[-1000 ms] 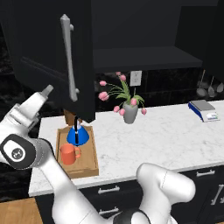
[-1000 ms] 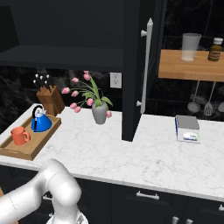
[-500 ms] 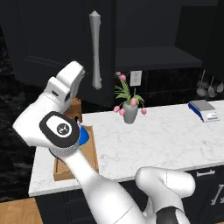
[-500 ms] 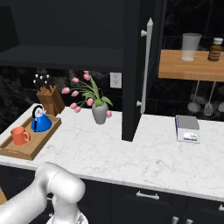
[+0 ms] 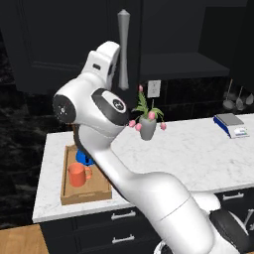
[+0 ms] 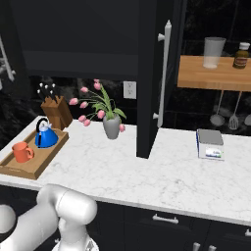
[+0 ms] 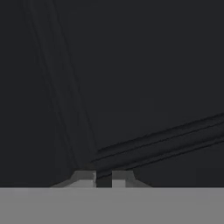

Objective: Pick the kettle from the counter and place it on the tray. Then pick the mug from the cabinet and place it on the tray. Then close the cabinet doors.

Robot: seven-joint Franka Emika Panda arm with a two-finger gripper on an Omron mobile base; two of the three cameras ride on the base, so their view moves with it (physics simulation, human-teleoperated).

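The wooden tray [image 6: 37,168] lies at the counter's [image 6: 147,171] left end and holds the blue kettle [image 6: 46,137] and the orange-red mug [image 6: 21,152]. In the left base view the arm hides most of the kettle [image 5: 83,159], while the mug [image 5: 77,175] stands in plain sight on the tray [image 5: 87,194]. My gripper [image 7: 103,180] is shut and empty, pressed close to a dark panelled face of the left cabinet door [image 5: 59,44], beside its silver bar handle [image 5: 123,49]. The right cabinet door [image 6: 147,78] stands open, edge-on, with its handle [image 6: 163,73] showing.
A grey vase of pink flowers [image 6: 112,125] stands mid-counter and a knife block [image 6: 55,112] sits behind the tray. A small scale [image 6: 210,144] is at the right. Past the open right door, a wooden shelf [image 6: 215,78] carries a glass and a bottle.
The arm has swung up and right against the left cabinet door. That door has turned towards the cabinet, its handle shifting right. Tray, kettle and mug have stayed put.
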